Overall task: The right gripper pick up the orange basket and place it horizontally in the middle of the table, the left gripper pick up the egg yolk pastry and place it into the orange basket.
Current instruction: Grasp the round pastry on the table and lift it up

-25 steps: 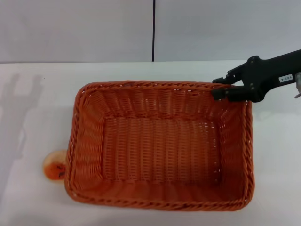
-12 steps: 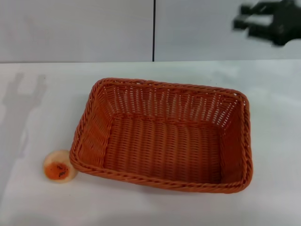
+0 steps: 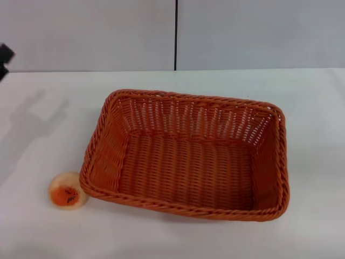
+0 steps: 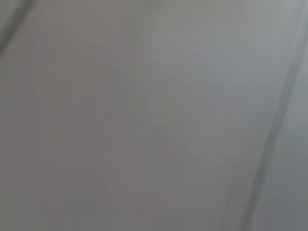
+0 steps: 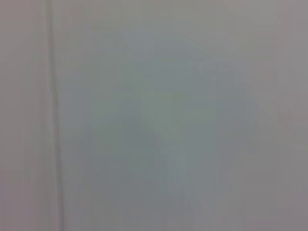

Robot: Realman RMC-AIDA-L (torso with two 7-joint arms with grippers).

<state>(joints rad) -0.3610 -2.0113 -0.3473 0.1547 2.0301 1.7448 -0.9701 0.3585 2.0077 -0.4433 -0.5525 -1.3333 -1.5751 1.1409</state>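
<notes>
Nearest the camera, the egg yolk pastry (image 3: 68,190) sits on the table (image 3: 43,118), orange speckled top facing up, just beside the near-left corner of the orange basket (image 3: 186,155) and possibly touching its rim; that much cannot be made out. It is well placed for the left arm to come in from that side. The basket itself lies open side up in the middle of the table, its long axis running left to right, skewed a little so the left end sits slightly nearer the far edge; it looks set down and ready to receive. Nothing is inside it. Far off at the left border, a dark scrap of the left gripper (image 3: 4,58) peeks in above the table's back edge; whether its fingers are apart or together cannot be told. The right gripper is nowhere in sight, so the pastry pickup looks next.
</notes>
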